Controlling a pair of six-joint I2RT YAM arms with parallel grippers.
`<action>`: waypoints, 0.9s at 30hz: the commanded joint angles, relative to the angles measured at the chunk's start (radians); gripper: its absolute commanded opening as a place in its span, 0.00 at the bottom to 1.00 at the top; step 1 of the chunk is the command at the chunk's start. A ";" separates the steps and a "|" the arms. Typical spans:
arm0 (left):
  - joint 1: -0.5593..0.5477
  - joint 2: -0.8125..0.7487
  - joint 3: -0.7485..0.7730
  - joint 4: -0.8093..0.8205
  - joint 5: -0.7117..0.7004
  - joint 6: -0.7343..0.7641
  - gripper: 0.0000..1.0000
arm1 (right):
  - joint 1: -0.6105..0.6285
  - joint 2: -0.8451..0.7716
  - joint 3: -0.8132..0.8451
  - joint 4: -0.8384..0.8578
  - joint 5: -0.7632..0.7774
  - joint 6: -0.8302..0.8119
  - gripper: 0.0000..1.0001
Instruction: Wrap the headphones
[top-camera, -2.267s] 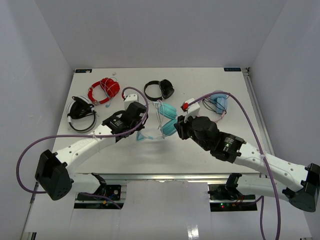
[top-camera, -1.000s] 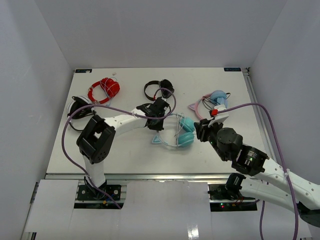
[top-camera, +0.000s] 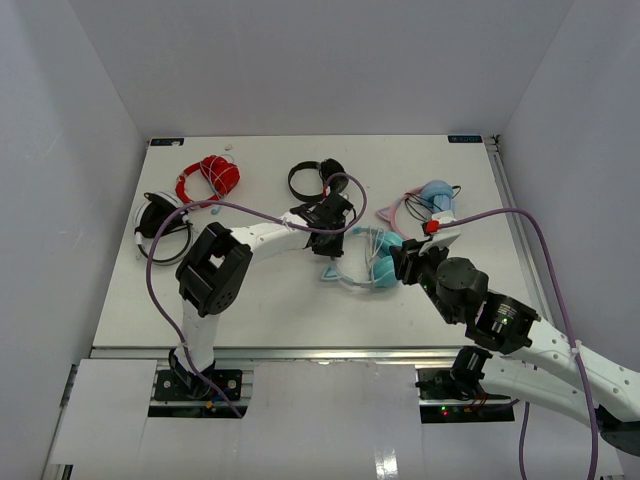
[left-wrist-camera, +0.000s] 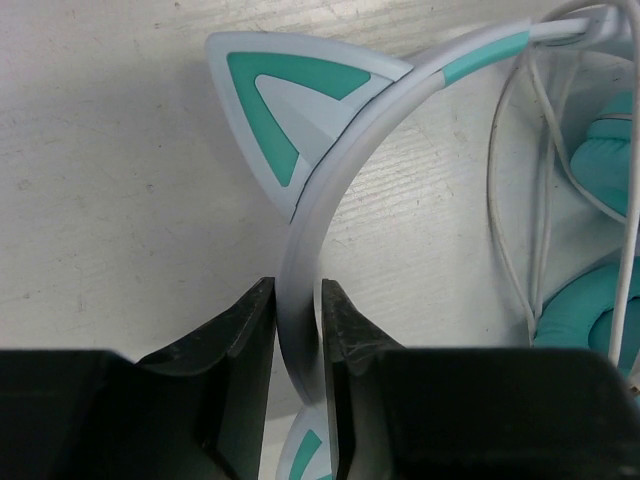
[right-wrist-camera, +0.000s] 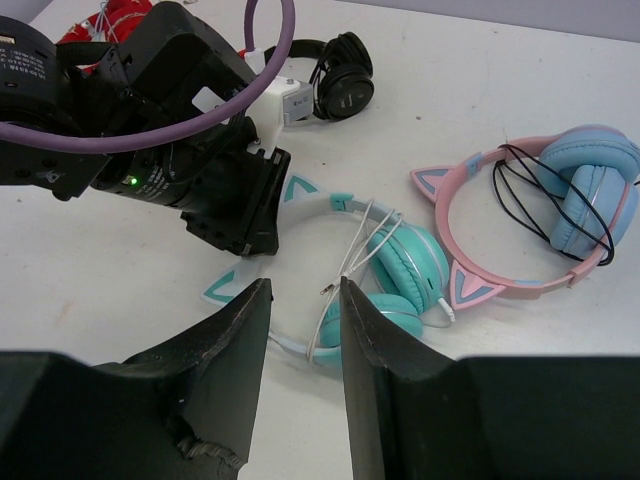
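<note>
The teal headphones (top-camera: 372, 268) lie flat mid-table, cups toward the right arm, and the thin white cable (right-wrist-camera: 352, 255) is looped loosely over the cups. My left gripper (top-camera: 336, 232) reaches in from the left. In the left wrist view its jaws (left-wrist-camera: 298, 300) are shut on the white headband (left-wrist-camera: 335, 165), just below one cat ear. My right gripper (right-wrist-camera: 305, 300) hovers over the near side of the headphones (right-wrist-camera: 405, 262). Its jaws are open and nothing is between them. The cable's plug end (right-wrist-camera: 326, 290) lies just beyond its fingertips.
Pink-banded light-blue cat-ear headphones (top-camera: 428, 200) lie just right of the teal pair, nearly touching it. Black headphones (top-camera: 318, 178) sit behind the left gripper. Red headphones (top-camera: 208, 178) and a black-and-white pair (top-camera: 160, 225) lie at the far left. The left arm's purple cable arcs over the table.
The left gripper has reached a little farther right with the headband, sliding the teal headphones toward the right gripper. The right arm has moved to the right.
</note>
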 joint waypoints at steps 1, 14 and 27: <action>-0.005 -0.026 0.035 0.022 0.001 -0.009 0.38 | -0.002 -0.009 0.001 0.024 0.030 0.007 0.40; -0.004 -0.067 0.023 -0.003 -0.069 -0.020 0.73 | -0.002 -0.003 0.001 0.024 0.030 0.010 0.41; -0.004 -0.322 0.041 -0.107 -0.192 -0.012 0.98 | -0.004 0.052 0.015 0.025 -0.035 0.025 0.60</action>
